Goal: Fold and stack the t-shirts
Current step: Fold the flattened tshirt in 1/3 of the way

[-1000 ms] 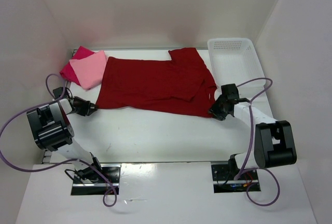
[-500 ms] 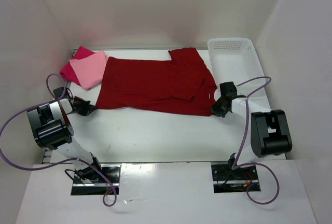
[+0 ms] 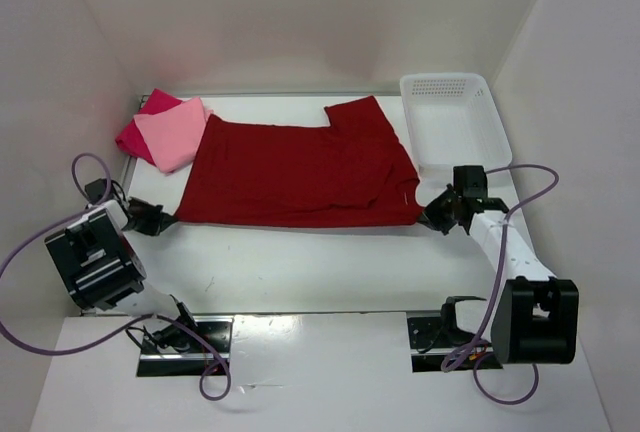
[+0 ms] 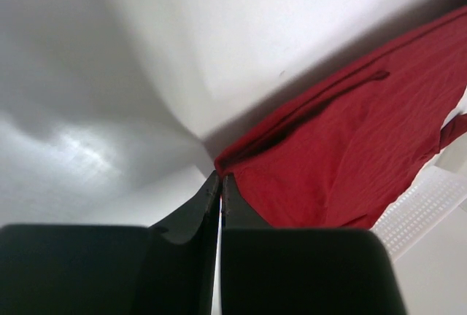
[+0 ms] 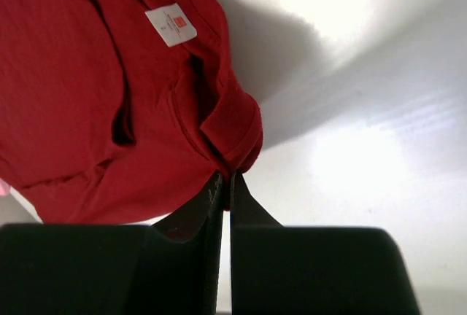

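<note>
Top external: dark red shirt point(image 3: 300, 172) folded over lengthwise; left gripper point(image 3: 163, 220) pinches one corner, right gripper point(image 3: 431, 217) clamps the opposite edge.

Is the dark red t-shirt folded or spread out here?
Folded: the dark red t-shirt lies doubled over lengthwise across the table, stretched between the left end effector and right end effector, each shut on its near edge.

One dark red shirt point(image 3: 300, 172), pale pink shirt point(image 3: 172, 134), bright crimson-pink shirt point(image 3: 152, 106), white lattice basket point(image 3: 455, 122), plain white table point(image 3: 300, 262), purple cables point(image 3: 530, 167).
</note>
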